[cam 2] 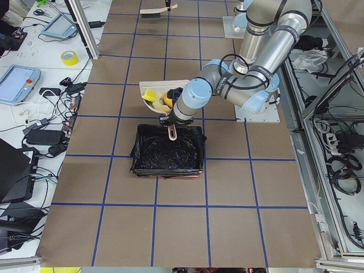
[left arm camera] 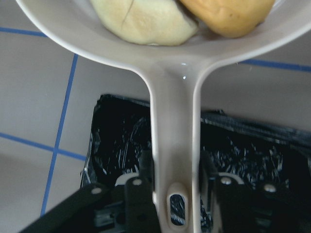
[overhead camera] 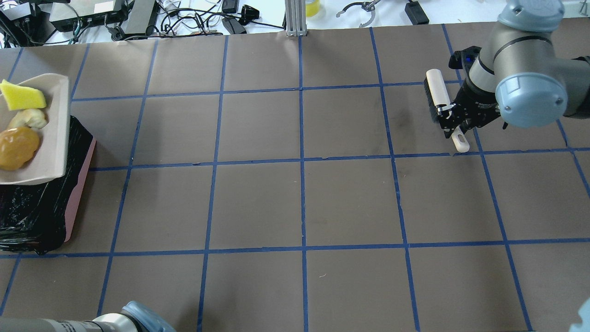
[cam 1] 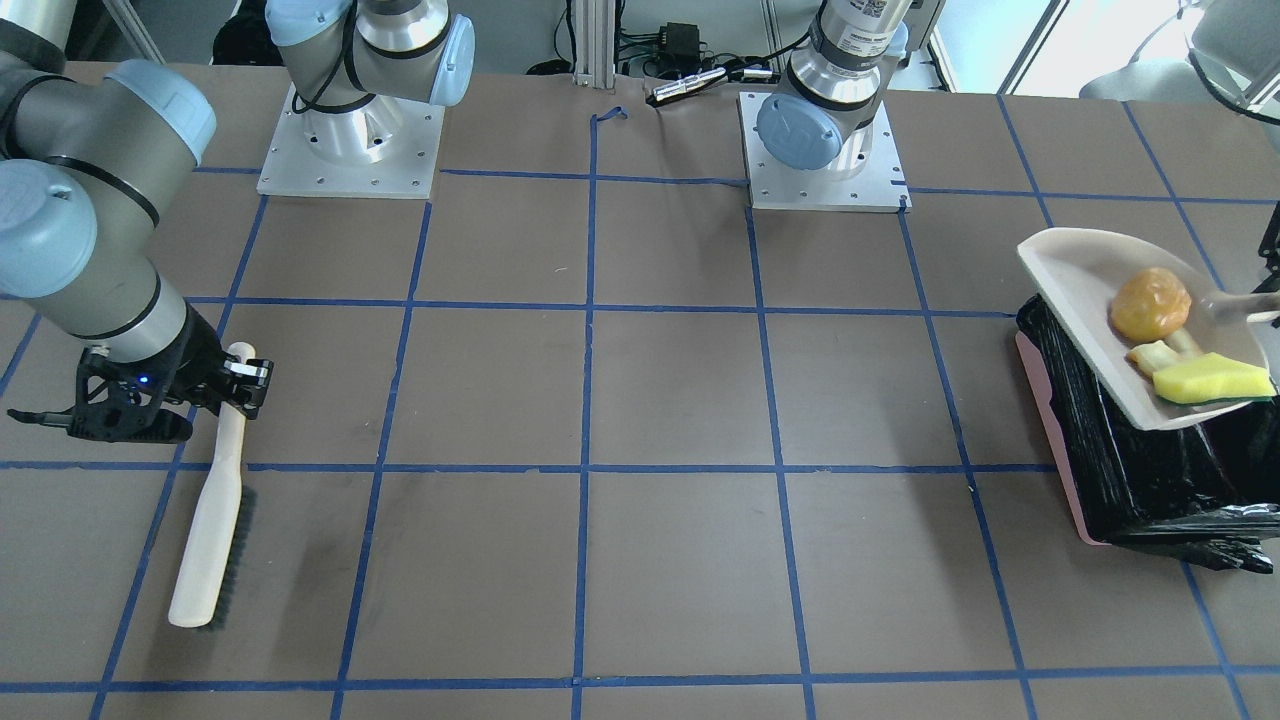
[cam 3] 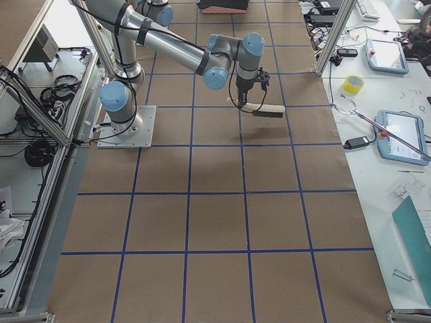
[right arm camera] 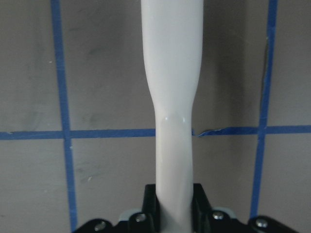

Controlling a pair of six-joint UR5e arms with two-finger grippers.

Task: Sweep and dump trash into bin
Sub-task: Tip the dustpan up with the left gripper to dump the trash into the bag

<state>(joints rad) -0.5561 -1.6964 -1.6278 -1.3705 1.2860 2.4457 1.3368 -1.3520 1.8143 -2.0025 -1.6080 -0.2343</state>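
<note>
A pale dustpan hangs tilted over the bin, a pink-sided box lined with a black bag. In the pan lie the trash pieces: an orange-brown lump, a cream crescent and a yellow wedge. My left gripper is shut on the dustpan's handle, above the bag. My right gripper is shut on the handle of a pale brush at the other end of the table. The brush is held in the air above the table.
The table is brown with a blue tape grid. The two arm bases stand along the robot's edge. Cables and boxes lie beyond the far edge. The bin sits at the table's left end.
</note>
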